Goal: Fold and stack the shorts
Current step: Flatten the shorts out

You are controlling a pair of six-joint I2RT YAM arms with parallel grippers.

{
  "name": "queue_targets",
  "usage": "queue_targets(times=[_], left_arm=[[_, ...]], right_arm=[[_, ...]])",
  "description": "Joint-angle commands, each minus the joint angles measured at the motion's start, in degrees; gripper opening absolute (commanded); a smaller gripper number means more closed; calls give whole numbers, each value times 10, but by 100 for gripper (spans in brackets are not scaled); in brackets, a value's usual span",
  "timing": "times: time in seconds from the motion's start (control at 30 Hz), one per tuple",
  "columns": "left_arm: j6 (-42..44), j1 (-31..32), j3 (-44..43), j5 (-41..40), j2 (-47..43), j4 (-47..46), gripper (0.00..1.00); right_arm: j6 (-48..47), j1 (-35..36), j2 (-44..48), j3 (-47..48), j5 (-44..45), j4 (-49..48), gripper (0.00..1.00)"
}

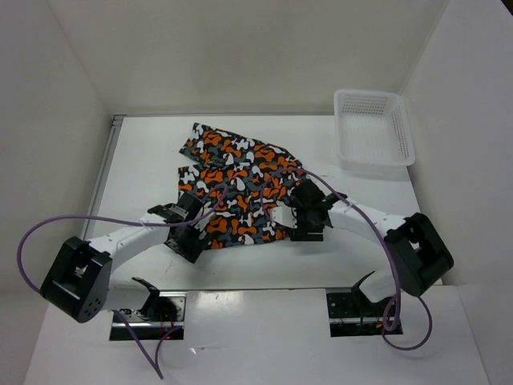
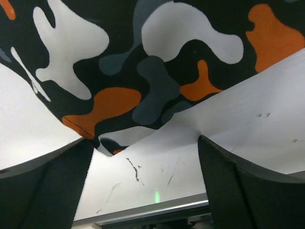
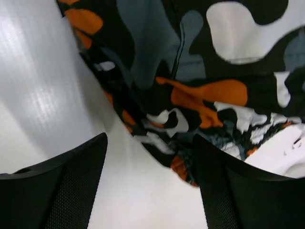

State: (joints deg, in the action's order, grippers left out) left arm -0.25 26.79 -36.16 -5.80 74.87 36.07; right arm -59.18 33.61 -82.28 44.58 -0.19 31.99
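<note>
The camouflage shorts are lying rumpled and partly folded in the middle of the white counter. The left claw is sitting at their near-left edge, its fingers spread wide and gripping nothing. The right claw is sitting at their near-right edge, also spread, with bunched cloth just beyond its fingertips. A white mesh basket is standing at the far right corner, well apart from the shorts.
</note>
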Motion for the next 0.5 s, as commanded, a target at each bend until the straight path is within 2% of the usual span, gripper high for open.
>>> queue_targets(times=[0.0, 0.07, 0.1, 0.13, 0.17, 0.2, 0.23, 0.27, 0.33, 0.4, 0.43, 0.47], left_arm=[[3, 2, 37, -40, 46, -71, 89], [3, 2, 43, -26, 53, -86, 70], [3, 2, 43, -20, 53, -86, 56], [3, 2, 43, -14, 53, -86, 49], [3, 2, 43, -9, 53, -92, 42], [3, 2, 43, 1, 53, -92, 34], [3, 2, 36, 1, 53, -100, 7], [3, 2, 36, 14, 53, -107, 0], [3, 2, 8, 27, 53, -112, 0], [3, -9, -25, 40, 53, -100, 0], [3, -27, -46, 48, 53, -93, 0], [3, -39, -98, 48, 53, -86, 0]], right_arm=[[-37, 1, -26, -5, 6, -71, 77], [-45, 1, -38, -5, 12, -78, 67], [-52, 1, -45, -11, 12, -78, 62], [-52, 1, -46, -11, 12, -84, 55], [-52, 1, -51, -19, 12, -96, 35], [-52, 1, -51, -25, 12, -103, 26], [-46, 1, -51, -25, 6, -109, 19], [-46, 1, -51, -25, 6, -114, 9], [-40, 1, -51, -18, 0, -114, 0], [-40, 1, -46, 28, -20, -61, 0], [-7, 1, -46, 54, -31, -44, 0], [15, 1, -46, 119, -46, -30, 0]])
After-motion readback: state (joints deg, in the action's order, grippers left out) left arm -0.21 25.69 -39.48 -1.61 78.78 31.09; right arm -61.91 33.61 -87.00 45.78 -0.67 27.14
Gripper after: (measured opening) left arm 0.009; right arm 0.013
